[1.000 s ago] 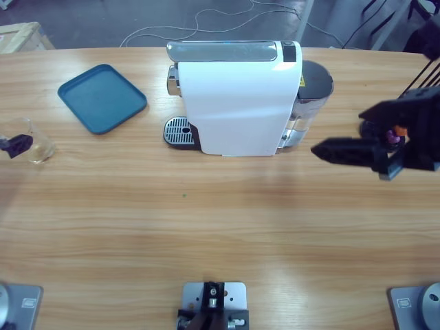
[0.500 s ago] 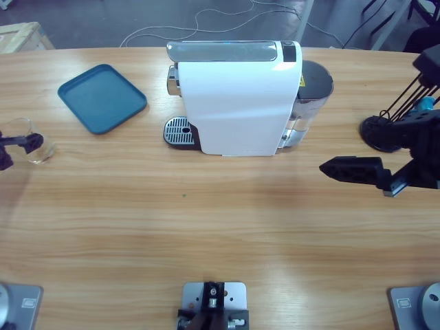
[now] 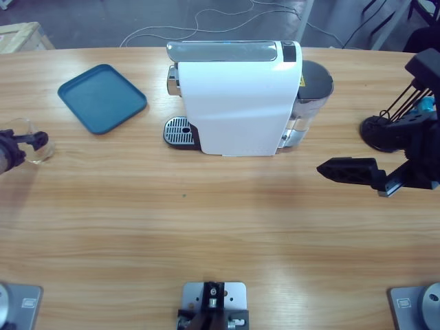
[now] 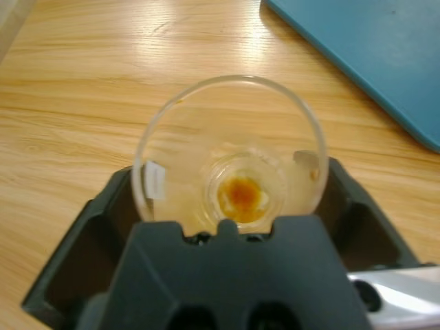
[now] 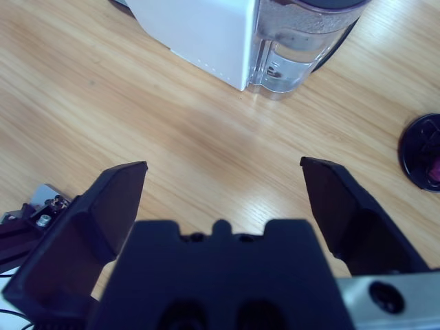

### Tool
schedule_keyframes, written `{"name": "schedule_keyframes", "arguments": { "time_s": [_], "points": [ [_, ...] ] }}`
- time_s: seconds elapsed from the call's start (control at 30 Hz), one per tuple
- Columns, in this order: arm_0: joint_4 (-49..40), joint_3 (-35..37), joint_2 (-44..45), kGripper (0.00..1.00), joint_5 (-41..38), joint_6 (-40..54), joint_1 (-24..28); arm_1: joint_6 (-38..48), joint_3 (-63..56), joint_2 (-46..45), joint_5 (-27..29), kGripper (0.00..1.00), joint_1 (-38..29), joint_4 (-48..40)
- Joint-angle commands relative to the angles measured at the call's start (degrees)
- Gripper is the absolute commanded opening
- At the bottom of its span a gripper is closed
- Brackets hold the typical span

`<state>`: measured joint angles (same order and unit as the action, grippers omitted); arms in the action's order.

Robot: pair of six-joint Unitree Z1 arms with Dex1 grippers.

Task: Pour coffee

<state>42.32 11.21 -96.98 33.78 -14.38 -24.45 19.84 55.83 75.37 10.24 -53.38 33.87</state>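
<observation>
We are holding the glass in our left claw, one jaw sitting on each side of it, at the far left edge of the surface. In the high view the glass is showing just beside the left claw, near the blue tray. The coffee is lying as a small tan-brown pool at the bottom of the glass, and the glass is looking tipped toward the wrist camera. Our right claw is hanging spread wide over bare wood, pinching nothing. In the high view the right claw is hovering at the right side, pointing toward the middle, near the white machine and its clear tank. In the right wrist view we are seeing the tank ahead and a black stand at the right edge. The stand is sitting behind the right arm.
</observation>
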Motion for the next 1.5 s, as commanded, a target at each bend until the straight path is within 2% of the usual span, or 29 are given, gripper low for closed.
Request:
{"name": "schedule_keyframes", "arguments": {
  "time_s": [0.03,0.17,0.23,0.3,0.37,0.43,0.5,0.67,0.8,0.93,1.03,1.5],
  "points": [
    [1.99,-2.86,-1.95,0.000,0.92,1.66,0.45,0.64,-0.81,0.44,-0.70,1.000,-0.50,-0.20],
    [7.07,-5.79,-1.90,0.000,0.18,2.11,-0.16,0.64,-0.90,-0.58,-0.40,1.000,-0.50,-0.20],
    [10.31,-6.71,-1.41,0.000,-3.12,3.41,-0.43,0.16,-0.69,-0.94,0.00,1.000,-0.50,0.18],
    [12.40,-6.58,1.86,0.000,-11.56,7.16,-0.23,-1.07,0.35,-0.73,0.60,1.000,-0.50,1.69],
    [10.71,-4.58,6.73,0.000,-21.81,14.58,0.73,-2.28,1.77,-0.96,1.55,1.000,-0.50,2.91],
    [0.87,-0.80,13.78,0.000,-32.86,18.46,1.91,-2.35,1.74,-2.03,2.27,1.000,-0.50,2.33],
    [-3.19,1.89,17.61,0.000,-44.32,21.43,3.18,-2.21,1.17,-2.37,2.89,1.000,-0.50,0.94],
    [-13.74,13.81,15.50,0.000,-62.61,32.82,3.53,-2.19,0.14,-2.67,3.92,1.000,-0.50,-1.40],
    [-14.09,18.62,8.26,0.000,-64.70,38.53,3.53,-2.21,-0.71,-2.70,4.98,1.000,-0.50,-2.93],
    [-13.93,21.80,-2.32,0.000,-71.89,45.48,4.23,-2.39,-1.30,-3.28,5.07,1.000,-0.50,-2.86],
    [-13.93,22.37,-6.07,0.000,-75.53,48.13,4.21,-2.81,-1.37,-3.62,5.31,1.000,-0.50,-2.84],
    [-13.78,29.47,-14.13,0.000,-73.49,50.35,2.12,-2.97,-2.11,-4.53,5.14,1.000,-0.50,-2.66]
  ]
}}
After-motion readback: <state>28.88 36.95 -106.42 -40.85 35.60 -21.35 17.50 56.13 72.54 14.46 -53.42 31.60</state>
